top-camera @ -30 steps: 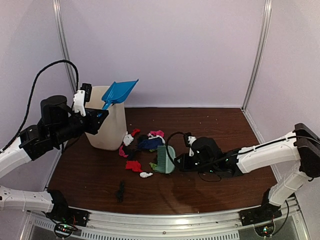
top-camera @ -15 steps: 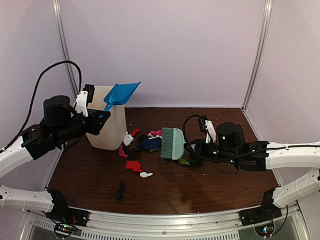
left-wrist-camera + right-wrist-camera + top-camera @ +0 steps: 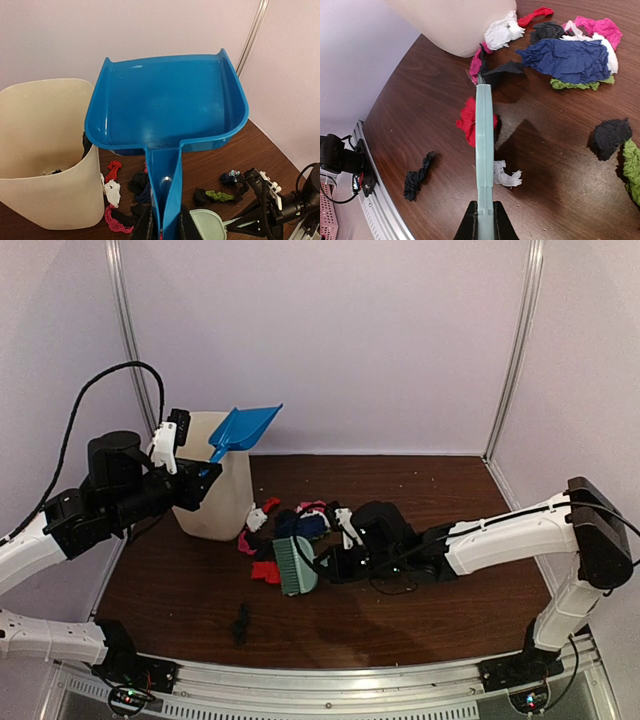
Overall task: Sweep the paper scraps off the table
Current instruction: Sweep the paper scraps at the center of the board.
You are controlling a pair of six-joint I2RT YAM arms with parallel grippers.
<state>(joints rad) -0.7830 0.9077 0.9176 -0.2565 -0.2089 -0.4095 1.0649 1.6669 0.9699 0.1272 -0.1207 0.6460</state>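
Note:
The paper scraps point(image 3: 290, 528) lie bunched on the table point(image 3: 440, 615) beside a cream bin. In the right wrist view I make out a dark blue scrap point(image 3: 570, 60), a red one point(image 3: 468, 121), a white one point(image 3: 508, 176) and, lying apart near the rail, a black one. My right gripper point(image 3: 484, 224) is shut on the handle of the pale green brush point(image 3: 293, 567), whose head stands edge-on among the red and white scraps. My left gripper point(image 3: 163, 226) is shut on the handle of the blue dustpan point(image 3: 167, 105), held up in the air beside the bin's rim.
The cream bin point(image 3: 215, 498) stands at the back left with dark bits inside point(image 3: 86, 145). A black scrap point(image 3: 610, 137) and a green one point(image 3: 632, 170) lie to the brush's right. The silver rail point(image 3: 350, 680) runs along the near edge.
The right arm drew the brush back to the right half a second ago, then swung it left to the red and white scraps. The left arm and dustpan barely moved.

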